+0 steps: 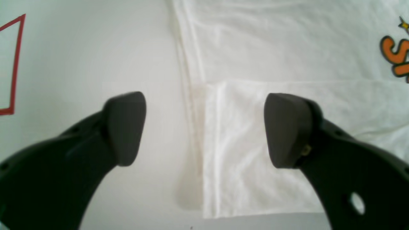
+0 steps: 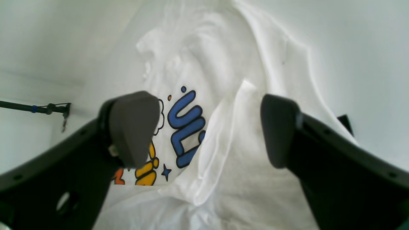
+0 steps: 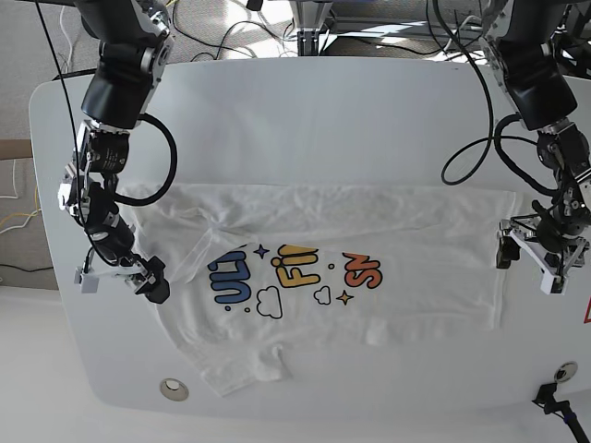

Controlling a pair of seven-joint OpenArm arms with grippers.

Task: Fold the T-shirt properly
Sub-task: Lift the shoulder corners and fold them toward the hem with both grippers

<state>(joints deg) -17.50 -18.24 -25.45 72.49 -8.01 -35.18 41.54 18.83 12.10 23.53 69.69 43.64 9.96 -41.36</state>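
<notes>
The white T-shirt (image 3: 369, 231) lies print-up and sideways across the white table (image 3: 305, 120). Its blue, yellow and orange-red letters (image 3: 295, 272) sit mid-shirt. My right gripper (image 3: 120, 275) is open at the shirt's left end. In the right wrist view this gripper (image 2: 206, 127) is open and empty above a raised fold of cloth (image 2: 223, 127), beside the blue letters (image 2: 187, 127). My left gripper (image 3: 528, 263) is open at the shirt's right end. In the left wrist view it (image 1: 204, 127) straddles the shirt's edge, over a folded-over layer (image 1: 243, 150). The neck label is hidden.
Red tape (image 1: 16, 64) marks the table near the left gripper and shows at the right edge in the base view (image 3: 586, 314). Round holes sit near the table's front edge (image 3: 171, 389) (image 3: 563, 371). Cables hang behind the table (image 3: 231, 37). A thin black rod (image 2: 32, 108) shows at lower right.
</notes>
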